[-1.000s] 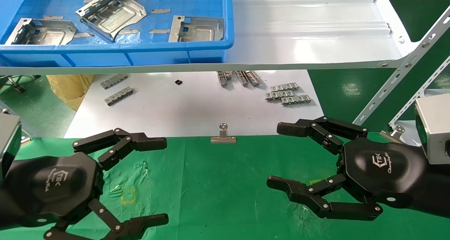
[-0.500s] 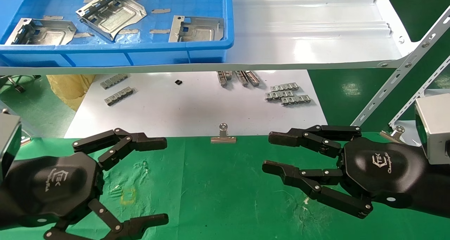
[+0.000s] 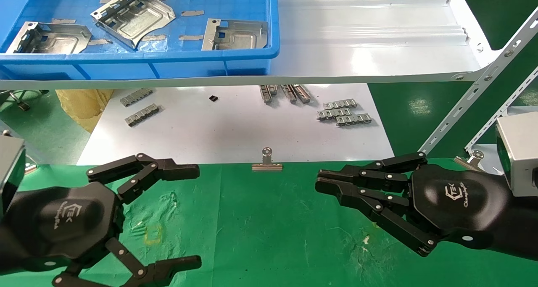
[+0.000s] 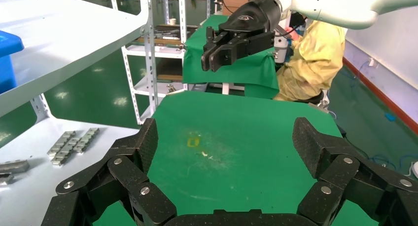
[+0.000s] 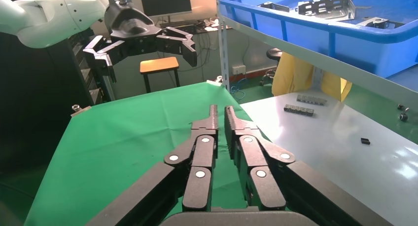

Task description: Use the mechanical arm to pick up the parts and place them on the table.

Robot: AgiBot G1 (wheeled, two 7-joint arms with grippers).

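Note:
Three silvery sheet-metal parts lie in a blue bin (image 3: pixel 168 53) on the white shelf: one (image 3: pixel 132 16) tilted in the middle, one (image 3: pixel 48 38) at the left, one (image 3: pixel 235 35) at the right. They also show in the right wrist view (image 5: pixel 325 6). My left gripper (image 3: pixel 195 215) hovers open and empty over the green table (image 3: pixel 260 219) at the left. My right gripper (image 3: pixel 320 182) hovers over the table at the right, fingers shut together on nothing. Its shut fingers show in the right wrist view (image 5: pixel 220 110). The left gripper's spread fingers show in the left wrist view (image 4: pixel 224 142).
A silver binder clip (image 3: pixel 267 163) sits at the cloth's far edge. Behind it a glossy white sheet (image 3: pixel 231 127) carries small grey toothed strips (image 3: pixel 342 114). The white ribbed shelf (image 3: pixel 370 39) overhangs it, with slanted metal braces (image 3: pixel 475 102) at the right.
My right gripper's fingers closed from wide open to shut together, with nothing between them. The left gripper and the parts have not moved.

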